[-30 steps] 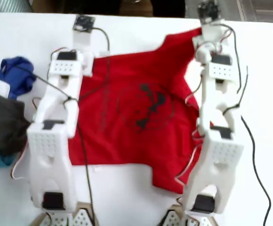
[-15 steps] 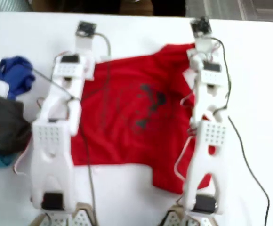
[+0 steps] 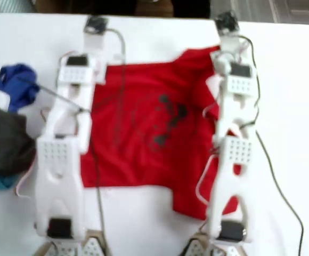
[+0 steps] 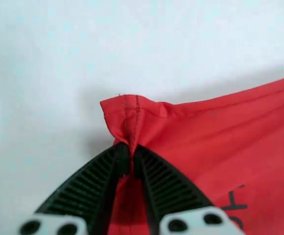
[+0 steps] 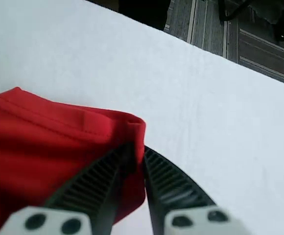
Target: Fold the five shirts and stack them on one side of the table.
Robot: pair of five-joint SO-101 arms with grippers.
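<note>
Pinching: left gripper (image 4: 130, 164) fingers are clamping a far corner of the red shirt (image 3: 144, 133); right gripper (image 5: 134, 161) fingers are clamping the opposite far edge.
Shirt: lying spread on the surface (image 3: 154, 32), likely being tensioned flat for folding.

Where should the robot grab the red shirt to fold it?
By its two far corners, from above. The red shirt lies spread flat, so the hemmed corners are likely easiest to pinch; left gripper and right gripper each clamp one.

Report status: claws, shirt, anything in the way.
Left claw shut on red shirt corner. Right claw shut on another corner. Shirt spread out, unfolded. Clothes pile off to the left, clear of it.
</note>
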